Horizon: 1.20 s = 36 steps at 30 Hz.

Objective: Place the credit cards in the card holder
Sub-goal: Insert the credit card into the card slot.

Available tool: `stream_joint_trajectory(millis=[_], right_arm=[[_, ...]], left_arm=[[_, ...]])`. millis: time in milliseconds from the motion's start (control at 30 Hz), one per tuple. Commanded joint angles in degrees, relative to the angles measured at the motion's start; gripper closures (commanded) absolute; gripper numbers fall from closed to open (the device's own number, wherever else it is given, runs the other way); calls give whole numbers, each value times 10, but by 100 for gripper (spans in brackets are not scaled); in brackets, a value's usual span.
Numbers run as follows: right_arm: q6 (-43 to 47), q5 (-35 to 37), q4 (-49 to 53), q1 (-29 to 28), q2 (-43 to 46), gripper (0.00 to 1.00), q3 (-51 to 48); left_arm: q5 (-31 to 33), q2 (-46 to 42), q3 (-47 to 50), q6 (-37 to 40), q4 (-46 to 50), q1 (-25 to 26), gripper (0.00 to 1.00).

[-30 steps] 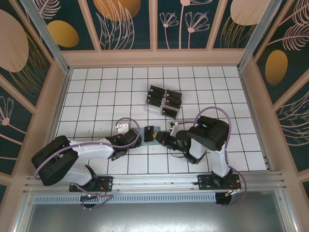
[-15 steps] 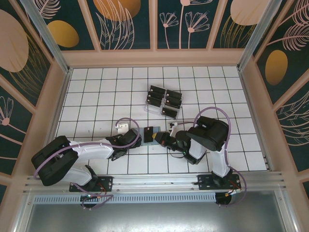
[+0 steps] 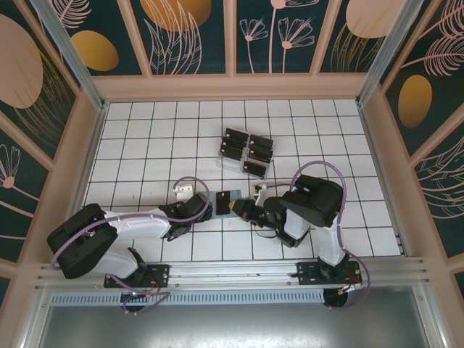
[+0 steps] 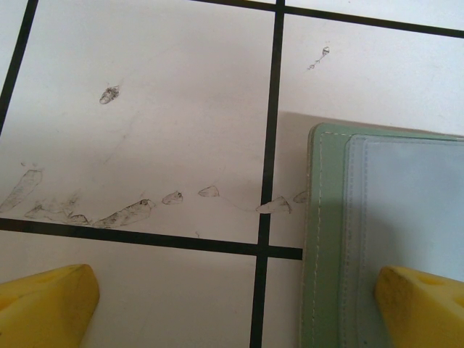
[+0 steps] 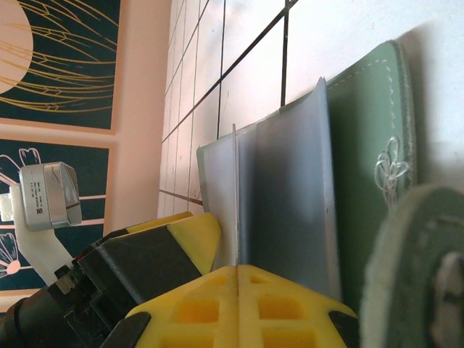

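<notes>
The sage-green card holder [image 3: 226, 209] lies flat on the tiles between the two grippers. My right gripper [image 5: 238, 270] is shut on a thin credit card [image 5: 235, 196], seen edge-on, which stands over the holder's grey inner pocket [image 5: 290, 188]. From above the card [image 3: 223, 196] shows as a small black patch across the holder's middle, just left of the right gripper [image 3: 239, 207]. My left gripper [image 4: 232, 312] is open and low at the holder's left edge [image 4: 326, 239]. One yellow fingertip [image 4: 424, 304] is over the holder and the other [image 4: 43, 308] over bare tile.
A clear slotted rack [image 3: 246, 152] with several black cards stands a few tiles behind the grippers. A small white camera bracket sits on the left wrist. Wooden walls ring the tiled floor; a metal rail [image 3: 232, 274] runs along the near edge.
The black card's visible part over the holder has barely changed as the right gripper edged left towards the holder. The left arm has stayed put.
</notes>
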State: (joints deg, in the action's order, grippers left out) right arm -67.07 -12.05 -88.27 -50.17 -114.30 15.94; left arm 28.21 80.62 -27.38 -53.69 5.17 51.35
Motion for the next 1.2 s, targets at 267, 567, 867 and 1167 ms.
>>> stream_joint_trajectory(millis=[267, 567, 867, 1167], right_arm=[[-44, 22, -4, -15, -9, 100, -20], [-41, 19, 12, -15, -20, 100, -5], [-28, 7, 23, 6, -24, 100, 6], [-18, -5, 42, 11, -26, 100, 18]], left_arm=[[-13, 19, 28, -3, 67, -2, 2], [-14, 19, 28, -2, 66, -2, 2], [-14, 18, 29, -3, 66, -1, 1], [-14, 23, 29, -2, 64, -2, 1]])
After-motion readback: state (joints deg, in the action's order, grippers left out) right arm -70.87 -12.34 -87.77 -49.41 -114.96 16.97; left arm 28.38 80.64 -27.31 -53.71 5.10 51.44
